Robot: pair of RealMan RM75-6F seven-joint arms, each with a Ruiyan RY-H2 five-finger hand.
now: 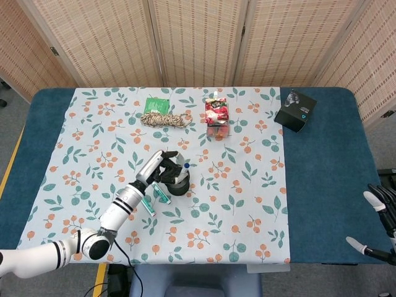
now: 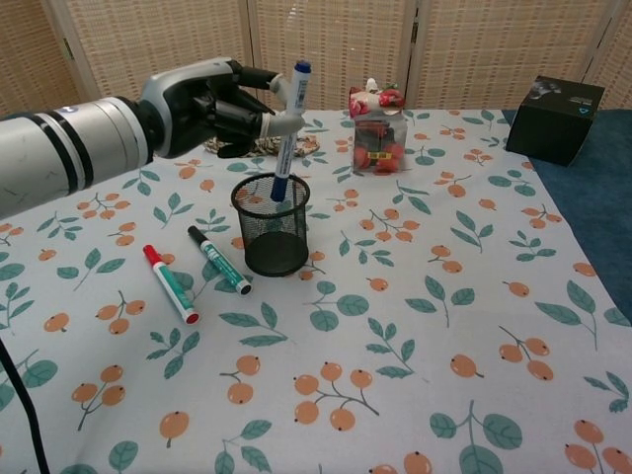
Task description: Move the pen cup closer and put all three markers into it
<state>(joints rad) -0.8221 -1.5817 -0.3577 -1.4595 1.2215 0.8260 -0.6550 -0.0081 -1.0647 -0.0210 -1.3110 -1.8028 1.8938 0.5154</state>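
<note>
Left hand (image 2: 212, 97) pinching the blue marker (image 2: 287, 128) almost upright, tip just inside the cup (image 2: 270, 224) at the middle of the desk (image 1: 322, 179), right hand (image 1: 378, 226) open at the near right edge; might tip the cup or miss if dropped crooked.

Both views are evenly and brightly lit, by soft light that seems to fall from overhead. Shadows are faint: the mesh pen cup (image 2: 271, 225) casts only a pale, short one on the floral cloth (image 2: 415, 296). There is no glare. The head view is sharp throughout; in the chest view the forearm at the left edge is large and slightly soft.
</note>
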